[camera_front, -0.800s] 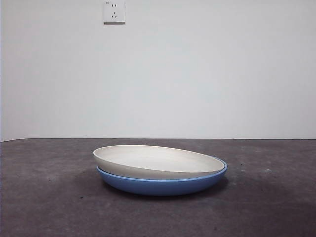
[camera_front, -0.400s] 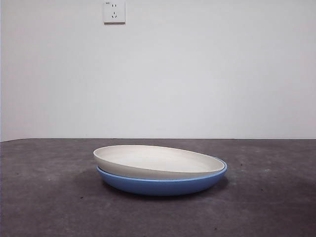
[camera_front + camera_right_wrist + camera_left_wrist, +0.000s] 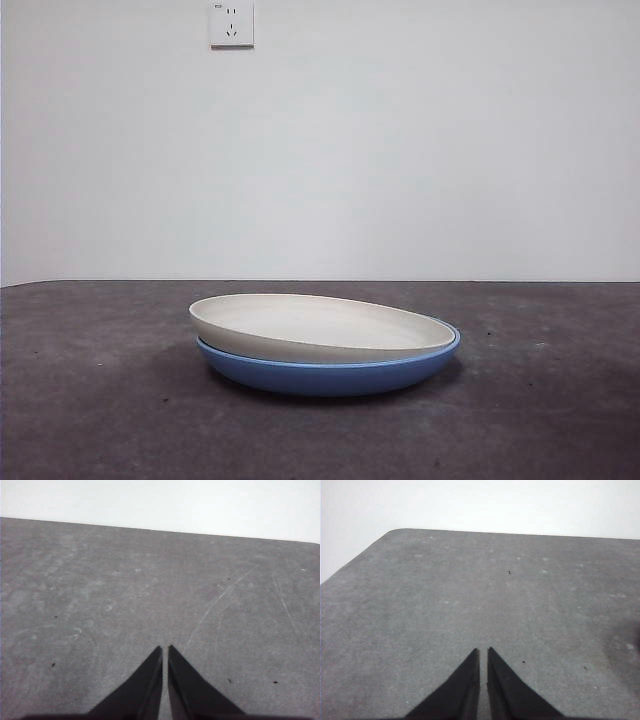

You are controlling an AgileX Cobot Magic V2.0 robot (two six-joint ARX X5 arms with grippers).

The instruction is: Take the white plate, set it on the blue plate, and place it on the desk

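Observation:
In the front view the white plate (image 3: 315, 327) lies inside the blue plate (image 3: 330, 374), tilted, with its left rim raised above the blue rim. Both rest on the dark grey desk (image 3: 100, 420) near the middle. Neither arm shows in the front view. My left gripper (image 3: 483, 652) is shut and empty over bare desk (image 3: 470, 590). My right gripper (image 3: 165, 649) is shut and empty over bare desk (image 3: 125, 590). No plate shows in either wrist view.
A white wall stands behind the desk, with a wall socket (image 3: 231, 24) high at the left. The left wrist view shows a rounded desk corner (image 3: 395, 531) and the desk's far edge.

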